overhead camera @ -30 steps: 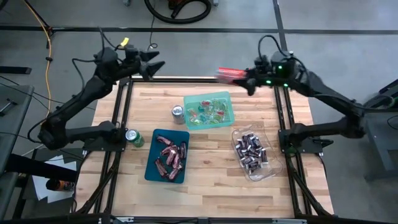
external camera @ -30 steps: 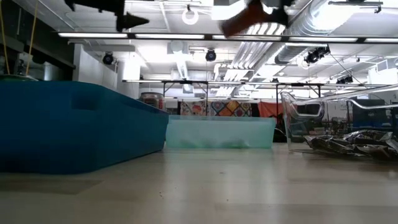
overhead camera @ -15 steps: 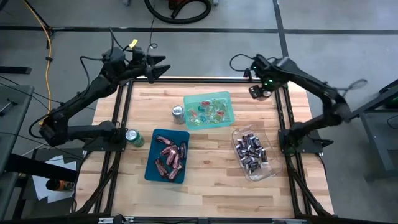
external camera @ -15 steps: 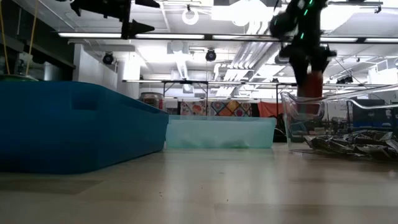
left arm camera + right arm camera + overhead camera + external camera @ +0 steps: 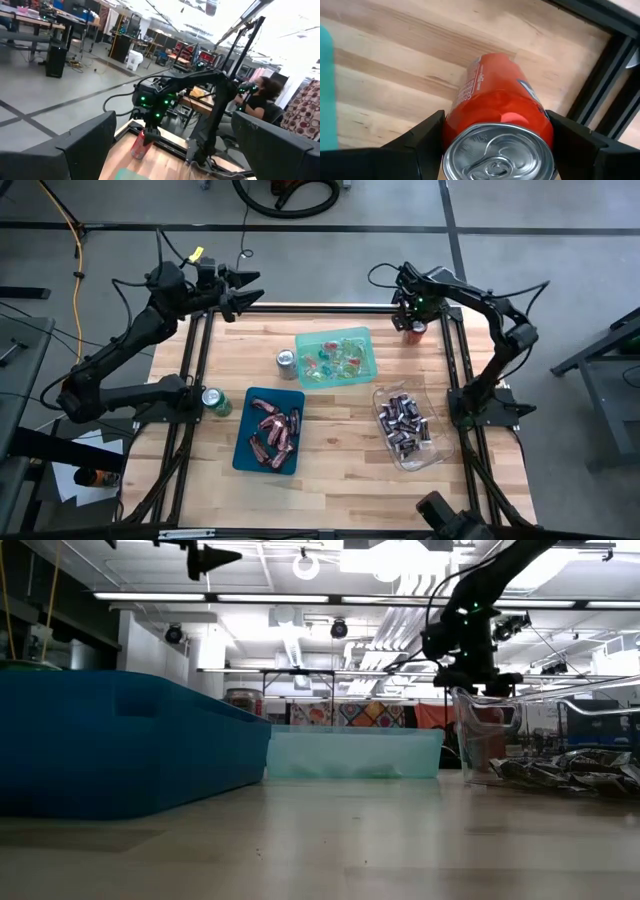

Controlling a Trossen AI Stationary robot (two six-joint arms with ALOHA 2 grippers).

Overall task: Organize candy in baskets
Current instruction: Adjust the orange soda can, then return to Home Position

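- Upper right of the high view: the right gripper (image 5: 413, 328) has swung its red can (image 5: 498, 115) down toward the table (image 5: 340, 450), jaws still pinching it.
- Left gripper (image 5: 245, 288) hovers upper left, jaws spread.
- Sorting looks done: glossy candy (image 5: 276, 432) fills three smooth plastic baskets (image 5: 243, 430), mid-frame.

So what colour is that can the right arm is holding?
Red with a silver top, the can sits in the right end effector; the right wrist view shows it best.

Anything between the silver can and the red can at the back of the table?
Yes: in the high view the light green basket of candy sits between the silver can and the red can, which the right tool grips.
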